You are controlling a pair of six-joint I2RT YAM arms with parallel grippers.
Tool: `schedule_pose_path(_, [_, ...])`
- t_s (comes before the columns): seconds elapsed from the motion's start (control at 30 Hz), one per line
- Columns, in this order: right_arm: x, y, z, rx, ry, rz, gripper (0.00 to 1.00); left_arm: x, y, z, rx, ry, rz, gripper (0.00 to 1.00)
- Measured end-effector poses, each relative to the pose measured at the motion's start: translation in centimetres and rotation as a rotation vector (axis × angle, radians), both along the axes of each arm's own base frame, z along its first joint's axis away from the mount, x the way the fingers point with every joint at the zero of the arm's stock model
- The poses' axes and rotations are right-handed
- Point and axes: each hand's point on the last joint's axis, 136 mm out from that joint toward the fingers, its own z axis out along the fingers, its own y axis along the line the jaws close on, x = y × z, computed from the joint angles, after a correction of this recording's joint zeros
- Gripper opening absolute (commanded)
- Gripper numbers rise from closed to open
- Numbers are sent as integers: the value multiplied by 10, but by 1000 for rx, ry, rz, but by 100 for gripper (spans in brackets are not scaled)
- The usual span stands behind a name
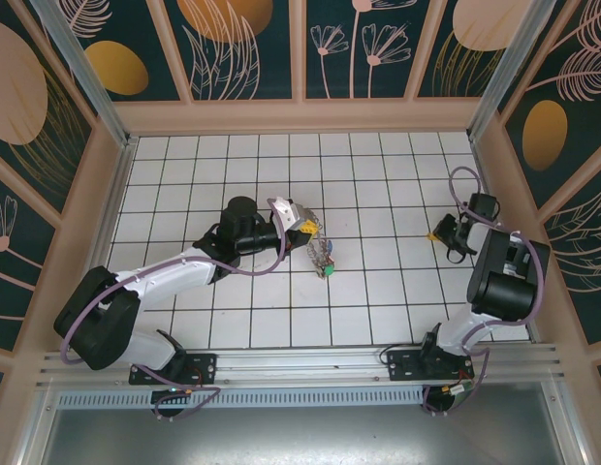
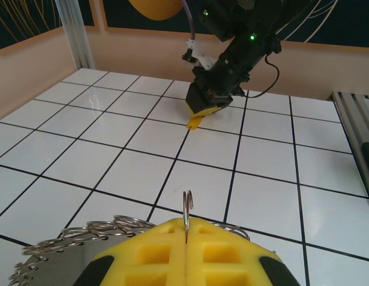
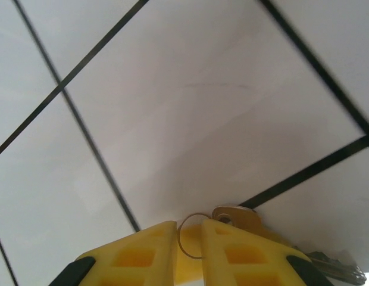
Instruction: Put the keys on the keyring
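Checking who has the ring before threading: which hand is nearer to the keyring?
Left. The left hand pinches the keyring itself; the right hand is well apart on the robot's right, down at a separate key.

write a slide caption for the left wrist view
The left tool clamped on the keyring, the right tool low over the tiles beyond

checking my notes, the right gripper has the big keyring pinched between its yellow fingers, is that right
No, it is the left gripper that has the keyring pinched between its yellow fingers. The left wrist view shows the thin wire clamped there.
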Motion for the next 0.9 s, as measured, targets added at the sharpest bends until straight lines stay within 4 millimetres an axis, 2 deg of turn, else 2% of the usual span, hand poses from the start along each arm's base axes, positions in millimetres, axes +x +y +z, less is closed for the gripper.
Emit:
schedule_pose_path(0.2, [3,37,0,26,5,102,18,1,-1,3,-2,-4,1,0])
schedule_pose_path(0.43, [-3,104,2,82,20,259,19,3,-1,5,-4,-7,6,0])
schedule_pose_path(0.53, [-7,127,10,100,13,300,19,4,0,5,-2,-8,15,0])
schedule_pose_path(0.77, [-15,164,34,143,-34,355,19,5,1,9,-9,-7,31,0])
schedule_pose_path(0.9, [-16,172,47,137,-71,374,19,4,4,18,-25,-17,40,0])
